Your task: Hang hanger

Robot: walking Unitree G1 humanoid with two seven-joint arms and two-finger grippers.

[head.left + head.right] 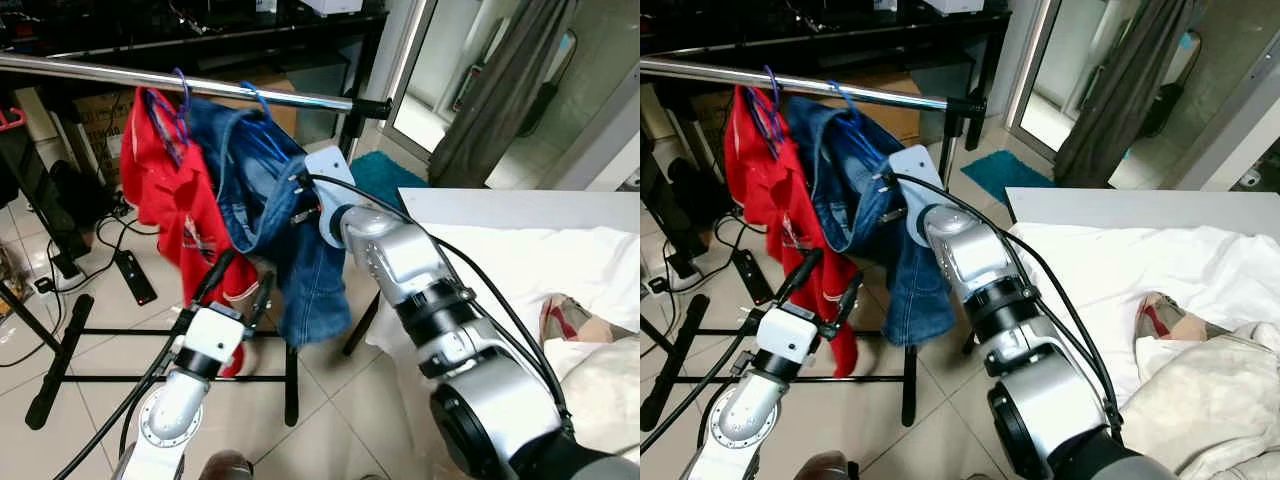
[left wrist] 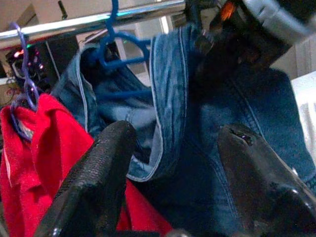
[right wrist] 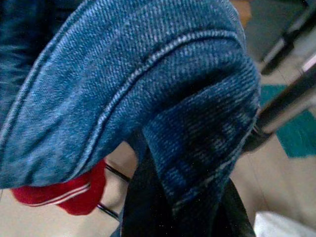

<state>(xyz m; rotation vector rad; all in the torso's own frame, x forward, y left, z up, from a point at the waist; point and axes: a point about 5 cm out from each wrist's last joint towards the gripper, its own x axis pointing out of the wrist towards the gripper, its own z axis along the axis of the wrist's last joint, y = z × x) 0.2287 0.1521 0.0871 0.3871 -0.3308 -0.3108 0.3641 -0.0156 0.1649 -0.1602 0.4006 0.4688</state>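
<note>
Lowest and nearest in the head views, the left gripper point(image 1: 237, 280) rises from the lower left of the frame with its two black fingers point(image 2: 98, 173) spread apart and grasping nothing; from its wrist camera the gap between them frames the denim and the red cloth, without touching either. Just above and to the right of it, at the centre of the frame, the right gripper point(image 1: 298, 200) is pushed into the folds of the blue denim garment point(image 1: 300, 270), so its fingertips are buried in cloth and I cannot tell whether they are clamped or loose; its wrist camera looks at a thick denim seam close against the lens. Farther back, toward the upper left, the blue hanger point(image 2: 121, 47) carrying that denim still has its hook in front of the metal rail point(image 1: 200, 85), which runs across the upper part of the frame from the left edge to a black end cap right of centre. A red shirt point(image 1: 165, 190) on a purple hanger point(image 1: 180, 100) hangs just beside it on the left, the two garments touching. The relation that matters: the rail's long axis lies across the frame, the hook sits above and slightly left of the right gripper, and the right arm is clearly the nearer one. In my judgement the hang looks incomplete, with the hook still to be set over the rail before the right gripper's retreat from the denim.
</note>
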